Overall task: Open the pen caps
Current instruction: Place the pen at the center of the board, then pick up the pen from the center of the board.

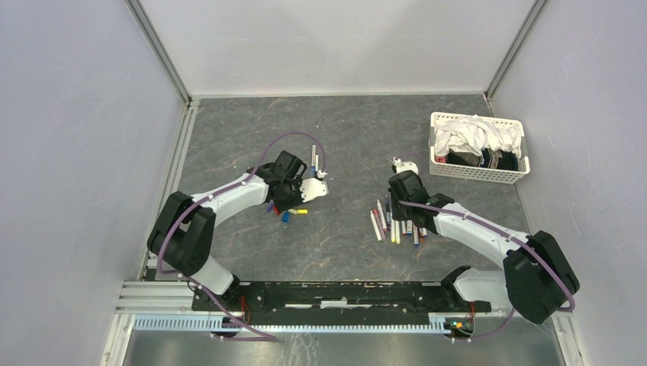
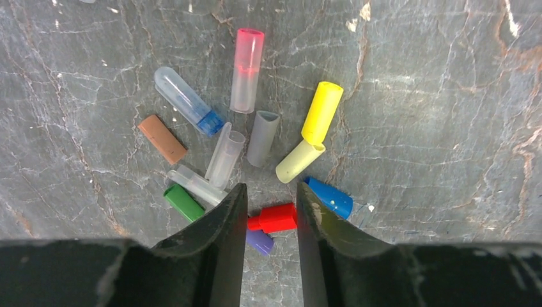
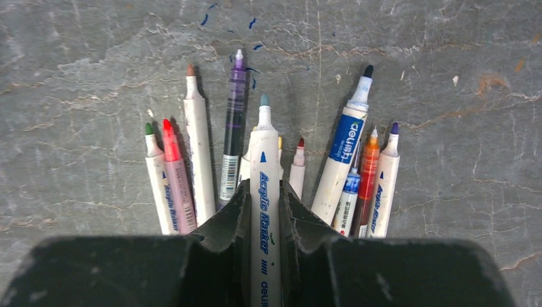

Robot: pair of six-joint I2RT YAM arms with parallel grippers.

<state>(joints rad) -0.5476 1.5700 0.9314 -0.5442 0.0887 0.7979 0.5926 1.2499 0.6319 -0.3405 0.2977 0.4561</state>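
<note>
Two hazards, in order of size. Tabletop point(image 1: 343, 252): flecked with blue ink specks point(image 3: 252, 46); prone to more smearing wherever the bare tips of the uncapped pens point(image 3: 195, 147), fanned right of centre, drag across it. Right fingers point(image 3: 233, 214): clenched on the white barrel of a teal-tipped pen point(image 3: 264, 153) at that row; liable to nudge neighbours into rolling if set down among them. Left fingers point(image 2: 224, 230): open and empty above a red cap point(image 2: 275, 219), low over the loose caps point(image 2: 262, 137) clustered left of centre; apt to scatter the cluster.
</note>
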